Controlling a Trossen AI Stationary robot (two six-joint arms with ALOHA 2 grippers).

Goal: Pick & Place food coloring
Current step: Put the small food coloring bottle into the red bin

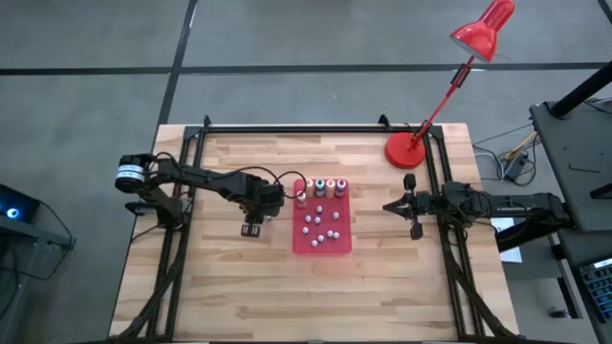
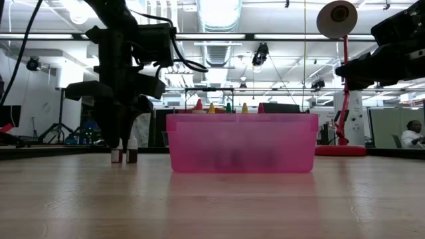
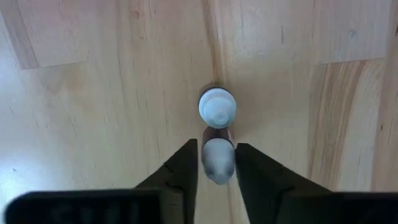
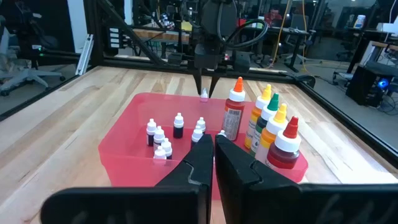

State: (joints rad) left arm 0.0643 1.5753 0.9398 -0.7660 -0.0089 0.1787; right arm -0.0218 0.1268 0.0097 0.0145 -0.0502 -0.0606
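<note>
Bottles of food coloring [image 3: 217, 107] stand on the table left of the red tray [image 1: 321, 245]. My left gripper [image 3: 216, 163] pinches one; I fear a slip would topple its neighbour. Right gripper [image 4: 214, 149] waits clenched, empty.

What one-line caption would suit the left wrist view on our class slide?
Left gripper straddles one white-capped food coloring bottle on the wooden table, a second bottle standing just beyond.
</note>
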